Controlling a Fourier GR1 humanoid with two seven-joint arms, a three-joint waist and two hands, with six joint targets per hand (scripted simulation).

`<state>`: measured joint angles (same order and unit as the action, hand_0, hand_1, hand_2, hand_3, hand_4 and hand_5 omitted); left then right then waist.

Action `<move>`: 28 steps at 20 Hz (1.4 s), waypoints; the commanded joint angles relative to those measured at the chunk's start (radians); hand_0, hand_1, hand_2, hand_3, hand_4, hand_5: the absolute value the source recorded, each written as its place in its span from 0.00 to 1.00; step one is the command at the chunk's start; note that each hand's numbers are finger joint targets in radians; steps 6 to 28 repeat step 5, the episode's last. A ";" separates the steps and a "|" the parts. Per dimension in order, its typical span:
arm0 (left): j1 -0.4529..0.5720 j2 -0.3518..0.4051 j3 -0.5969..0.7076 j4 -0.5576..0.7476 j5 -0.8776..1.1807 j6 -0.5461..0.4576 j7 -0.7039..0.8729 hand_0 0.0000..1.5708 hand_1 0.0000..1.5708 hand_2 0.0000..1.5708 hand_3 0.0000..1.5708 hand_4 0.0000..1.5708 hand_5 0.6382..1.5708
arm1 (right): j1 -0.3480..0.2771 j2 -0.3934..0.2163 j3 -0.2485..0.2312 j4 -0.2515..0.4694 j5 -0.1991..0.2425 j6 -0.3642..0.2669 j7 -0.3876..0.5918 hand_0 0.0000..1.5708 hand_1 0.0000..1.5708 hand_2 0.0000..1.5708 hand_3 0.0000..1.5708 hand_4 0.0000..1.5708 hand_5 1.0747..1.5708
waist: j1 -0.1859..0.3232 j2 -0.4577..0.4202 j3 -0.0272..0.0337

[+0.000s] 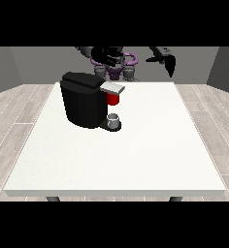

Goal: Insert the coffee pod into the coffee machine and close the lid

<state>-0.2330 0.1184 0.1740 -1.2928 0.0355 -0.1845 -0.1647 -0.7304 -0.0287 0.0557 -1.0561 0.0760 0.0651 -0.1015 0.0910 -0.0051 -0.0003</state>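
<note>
The black coffee machine [82,99] stands on the left half of the white table [150,145]. Its grey lid [112,88] lies flat over the red pod holder [113,99]. No coffee pod shows in the open. A small grey cup [114,119] sits on the machine's base under the holder. Both hands are raised behind the table's far edge, away from the machine. The hand at the view's left [106,55] is in front of the robot's chest. The hand at the view's right [170,65] hangs with straight fingers pointing down and holds nothing.
The robot's torso [116,68] stands behind the far edge of the table. The table's near edge [116,193] runs across the bottom of the view. Wooden floor lies on both sides.
</note>
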 commanded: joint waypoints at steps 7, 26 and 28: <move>0.069 -0.012 -0.004 0.006 0.008 -0.003 -0.003 0.00 0.00 0.00 0.00 0.12 1.00 | 0.354 0.028 0.131 -0.103 -0.142 -0.060 -0.113 0.00 0.00 0.00 0.00 0.10 1.00 | -0.071 -0.121 0.0006; 0.069 -0.012 -0.004 0.006 0.008 -0.003 -0.003 0.00 0.00 0.00 0.00 0.12 1.00 | 0.354 0.028 0.131 -0.103 -0.142 -0.060 -0.113 0.00 0.00 0.00 0.00 0.10 1.00 | -0.071 -0.121 0.0006; 0.069 -0.012 -0.004 0.006 0.008 -0.003 -0.003 0.00 0.00 0.00 0.00 0.12 1.00 | 0.354 0.028 0.131 -0.103 -0.142 -0.060 -0.113 0.00 0.00 0.00 0.00 0.10 1.00 | -0.071 -0.121 0.0006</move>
